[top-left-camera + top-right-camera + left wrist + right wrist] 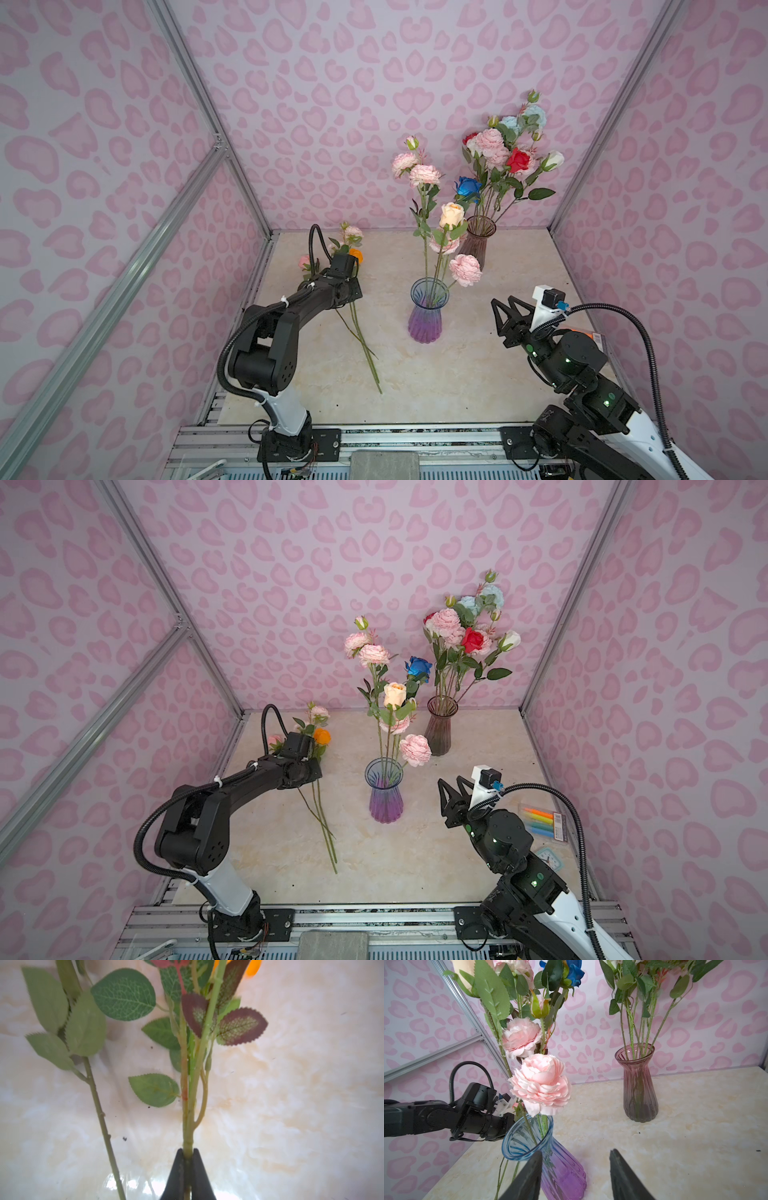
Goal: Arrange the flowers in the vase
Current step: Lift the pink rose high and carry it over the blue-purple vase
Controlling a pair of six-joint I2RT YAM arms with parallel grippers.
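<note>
Where the desk (478,374) nears its left wall, we list a few loose flowers (357,332) lying flat, stems pointing to the front, pink and orange heads toward the back.

Left hand (188,1152): clamped narrow on a green stem (192,1088) from that group, low over the desk. A second stem (99,1113) lies just beside it, ungripped.

Right hand (575,1153): jaws standing apart with nothing between them, held near the blue-and-purple vase (429,322) at mid-desk.

Blue-and-purple vase: upright, holding pink peony sprays (465,269) and a cream rose (451,215).

Smoky pink vase (478,245): upright at back right, holding pink, red, pale blue and white heads.

Blue rose (468,187): between the two bunches; we cannot tell which vase carries it.
</note>
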